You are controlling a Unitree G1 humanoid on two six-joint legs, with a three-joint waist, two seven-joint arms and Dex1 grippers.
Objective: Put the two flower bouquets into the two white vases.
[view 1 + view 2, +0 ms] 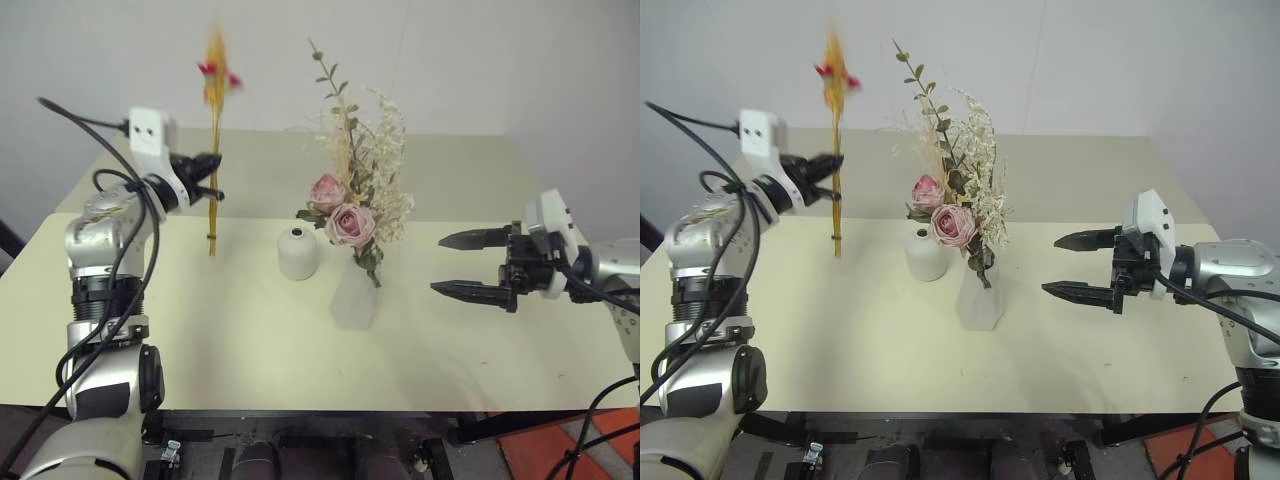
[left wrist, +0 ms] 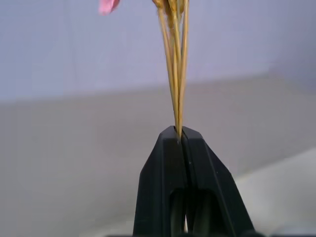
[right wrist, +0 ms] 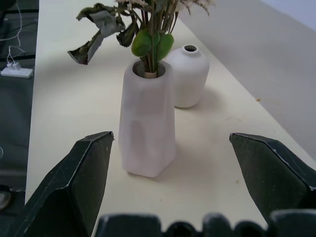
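The right gripper (image 1: 455, 264) reaches in level from the right, its fingers spread wide and holding nothing, just beside the tall white vase (image 1: 354, 297) on the table (image 1: 200, 330) — the rose bouquet (image 1: 350, 190) stands in it. Its wrist view looks down at the stems inside the vase mouth, with the short round vase (image 3: 187, 75) behind. Farther back, the left gripper (image 1: 212, 175) is lifted and pinches the yellow-stem bouquet (image 1: 213, 150) upright above the table — its fingers (image 2: 168, 177) pressed together.

Even, soft indoor light; faint shadows; slim bouquet's (image 1: 215, 70) blooms motion-blurred.
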